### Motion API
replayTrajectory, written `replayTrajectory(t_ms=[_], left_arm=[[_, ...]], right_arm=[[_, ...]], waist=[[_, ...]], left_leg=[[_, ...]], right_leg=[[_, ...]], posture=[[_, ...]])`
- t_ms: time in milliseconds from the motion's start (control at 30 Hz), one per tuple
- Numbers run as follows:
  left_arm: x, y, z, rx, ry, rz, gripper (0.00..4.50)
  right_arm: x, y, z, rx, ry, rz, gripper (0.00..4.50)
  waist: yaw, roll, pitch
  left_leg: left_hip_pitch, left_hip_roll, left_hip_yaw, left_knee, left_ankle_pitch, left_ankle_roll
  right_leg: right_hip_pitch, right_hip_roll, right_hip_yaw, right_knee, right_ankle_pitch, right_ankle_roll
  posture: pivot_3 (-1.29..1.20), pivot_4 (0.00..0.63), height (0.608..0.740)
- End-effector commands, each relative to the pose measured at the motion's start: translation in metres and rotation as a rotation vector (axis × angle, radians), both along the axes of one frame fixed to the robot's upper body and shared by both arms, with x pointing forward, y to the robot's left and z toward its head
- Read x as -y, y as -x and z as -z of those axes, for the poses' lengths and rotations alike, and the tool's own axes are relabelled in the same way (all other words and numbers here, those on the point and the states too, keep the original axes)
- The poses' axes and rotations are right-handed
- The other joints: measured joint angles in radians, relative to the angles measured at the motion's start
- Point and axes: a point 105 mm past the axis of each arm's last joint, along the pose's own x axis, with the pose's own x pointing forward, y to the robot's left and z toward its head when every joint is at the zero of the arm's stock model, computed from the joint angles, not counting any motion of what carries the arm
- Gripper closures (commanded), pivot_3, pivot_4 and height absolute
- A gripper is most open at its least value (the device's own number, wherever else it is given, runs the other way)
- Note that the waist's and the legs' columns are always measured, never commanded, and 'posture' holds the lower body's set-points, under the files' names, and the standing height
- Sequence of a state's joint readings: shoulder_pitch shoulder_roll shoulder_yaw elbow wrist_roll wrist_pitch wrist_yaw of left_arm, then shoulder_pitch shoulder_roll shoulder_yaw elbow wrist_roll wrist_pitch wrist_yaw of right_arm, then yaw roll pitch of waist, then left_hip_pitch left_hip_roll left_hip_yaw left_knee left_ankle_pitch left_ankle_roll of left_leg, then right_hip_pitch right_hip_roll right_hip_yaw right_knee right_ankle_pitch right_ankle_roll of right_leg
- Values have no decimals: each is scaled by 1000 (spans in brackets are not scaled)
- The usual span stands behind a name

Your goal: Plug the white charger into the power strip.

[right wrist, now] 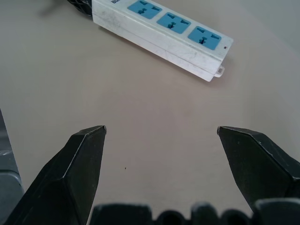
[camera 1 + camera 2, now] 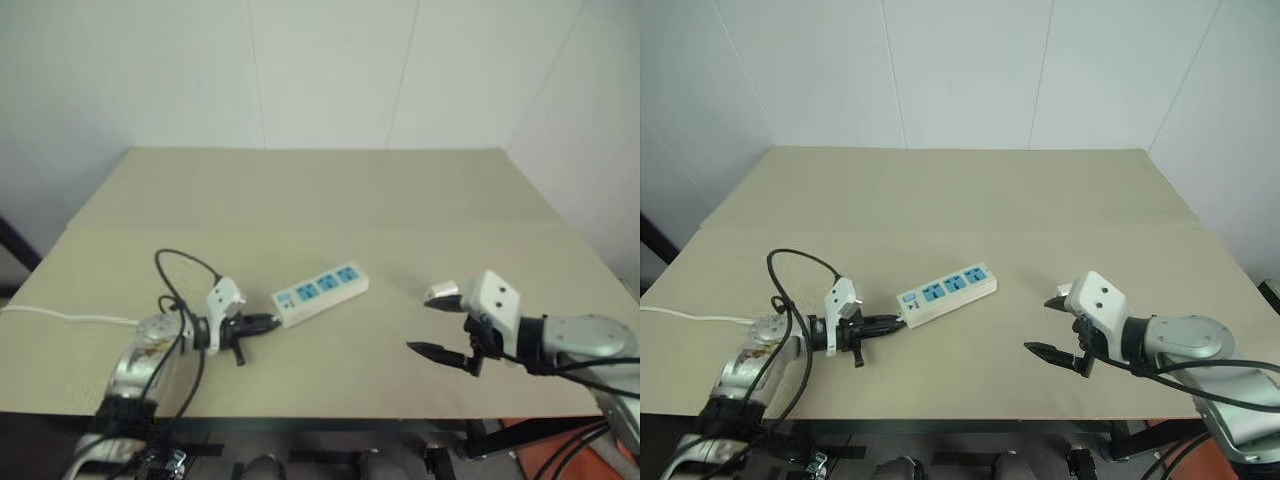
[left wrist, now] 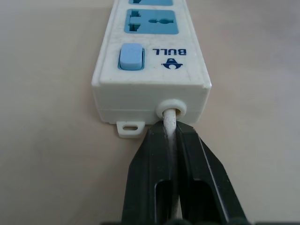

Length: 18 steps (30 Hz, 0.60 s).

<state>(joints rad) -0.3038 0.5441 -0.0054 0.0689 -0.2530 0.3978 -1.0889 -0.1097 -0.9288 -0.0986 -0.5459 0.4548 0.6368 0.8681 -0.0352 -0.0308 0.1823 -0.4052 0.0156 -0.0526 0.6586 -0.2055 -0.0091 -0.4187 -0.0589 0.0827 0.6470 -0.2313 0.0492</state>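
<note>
Left wrist view first: the left jaws are pressed together on the thin white cable [image 3: 169, 126], pinching it right where it leaves the power strip [image 3: 150, 70]. The black fingers [image 3: 150, 178] sit just short of the strip's end wall. Straight ahead of those jaws lie the blue switch [image 3: 131, 56] and then the first blue socket [image 3: 151, 22]. The strip lies flat on the counter [image 2: 300, 190], running lengthwise away from the fingertips.

How will it handle? My read is a light, hard plastic bar, smooth enough to skate on this counter when pushed from the side. The cable is soft and will bend rather than steer the bar, so a pinch this close to the body looks like the sensible place to anchor it. The long sides of the bar would give a firmer hold.

Across to the right: the right jaws are spread wide and hold nothing, with bare counter between the two fingers [image 1: 79, 159]. The strip lies ahead of them, well apart, its three sockets facing up and its far end nearest those fingertips.
</note>
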Motion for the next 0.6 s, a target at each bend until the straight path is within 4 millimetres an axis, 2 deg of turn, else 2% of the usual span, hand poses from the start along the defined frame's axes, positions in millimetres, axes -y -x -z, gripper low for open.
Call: replayTrajectory(t_ms=[33, 233, 367, 600], left_arm=[[4, 5, -22, 52, -16, -42, 4484], [2, 5, -26, 56, -79, -92, 4484], [7, 6, -27, 54, -64, -81, 3364], [7, 16, -40, 55, -36, -4, 1076]], right_arm=[[-6, -3, -10, 59, -10, -32, 0], [-10, -7, -6, 63, -10, -47, 0], [-9, -7, -6, 66, -9, -46, 0], [-3, -7, -6, 70, -2, -26, 0]], waist=[[-2, 0, 0], [-2, 0, 0], [-2, 0, 0], [-2, 0, 0]], left_leg=[[0, 0, 0, 0, 0, 0], [0, 0, 0, 0, 0, 0], [-1, 0, 0, 0, 0, 0], [0, 0, 0, 0, 0, 0]], right_leg=[[0, 0, 0, 0, 0, 0], [0, 0, 0, -1, 0, 0], [-1, 0, 0, -1, 0, 0], [-1, 0, 0, -1, 0, 0]], posture=[[0, 150, 740], [0, 150, 740], [0, 150, 740], [0, 150, 740]])
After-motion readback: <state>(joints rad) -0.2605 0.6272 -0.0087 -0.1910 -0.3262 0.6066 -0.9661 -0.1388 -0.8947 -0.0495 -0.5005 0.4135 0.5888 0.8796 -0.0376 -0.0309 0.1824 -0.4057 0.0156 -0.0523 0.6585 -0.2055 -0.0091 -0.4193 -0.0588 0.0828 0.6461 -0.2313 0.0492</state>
